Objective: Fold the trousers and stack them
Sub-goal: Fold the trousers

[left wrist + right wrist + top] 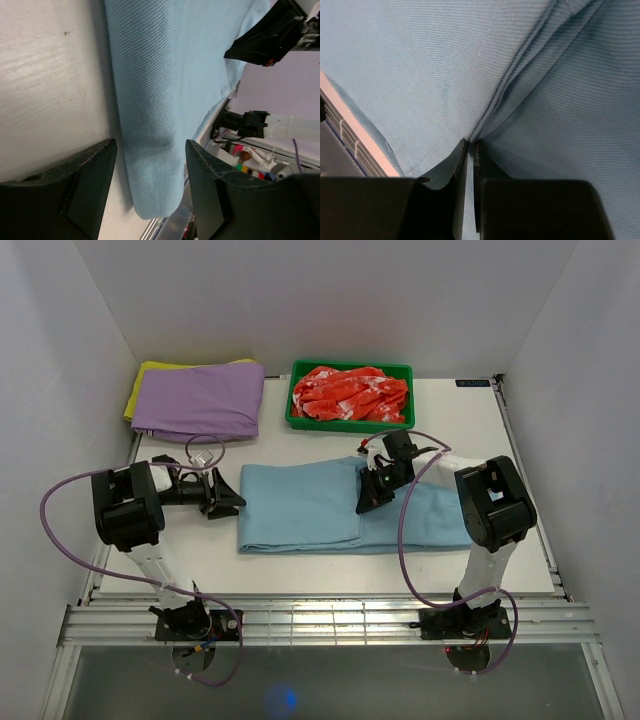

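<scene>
The light sky-blue trousers (300,508) lie folded flat in the middle of the table, with a second layer reaching out to the right (430,520). My left gripper (238,502) is open at their left folded edge; in the left wrist view its fingers straddle the near corner of the trousers (150,75) without touching it. My right gripper (366,502) is shut on a pinch of the cloth at the edge of the upper layer. In the right wrist view the trousers (420,60) pucker into creases that run to the closed jaws of the right gripper (470,143).
A purple folded garment (200,400) lies at the back left on a yellow cloth (143,380). A green tray (348,424) holding red-and-white patterned cloth (350,395) stands at the back centre. Purple cables loop beside both arms. The table's front rail (320,615) runs under the bases.
</scene>
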Robot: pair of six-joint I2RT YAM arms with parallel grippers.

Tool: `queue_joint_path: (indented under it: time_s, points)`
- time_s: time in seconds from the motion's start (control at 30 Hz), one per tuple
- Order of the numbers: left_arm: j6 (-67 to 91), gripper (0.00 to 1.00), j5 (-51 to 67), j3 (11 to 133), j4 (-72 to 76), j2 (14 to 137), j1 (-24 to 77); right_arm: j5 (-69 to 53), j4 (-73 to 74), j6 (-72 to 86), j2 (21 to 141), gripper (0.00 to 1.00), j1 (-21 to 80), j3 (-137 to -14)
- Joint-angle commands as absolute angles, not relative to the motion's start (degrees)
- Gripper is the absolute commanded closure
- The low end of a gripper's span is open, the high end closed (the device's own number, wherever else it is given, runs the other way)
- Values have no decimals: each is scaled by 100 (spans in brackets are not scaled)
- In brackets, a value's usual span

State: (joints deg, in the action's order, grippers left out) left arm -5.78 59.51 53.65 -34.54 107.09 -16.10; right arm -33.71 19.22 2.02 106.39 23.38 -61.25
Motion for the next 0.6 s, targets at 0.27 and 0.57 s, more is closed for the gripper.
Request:
queue_joint_path:
  time_s: [0.27, 0.57]
  points:
    - [-141, 53, 5608, 5370, -2655, 11285, -1459, -2874, 2144, -167, 10793, 92, 2329, -6249]
    - [-298, 86, 5554, 5765, -2916, 11426, -1573, -2716, 2215, -316, 10652, 92, 2329, -6311]
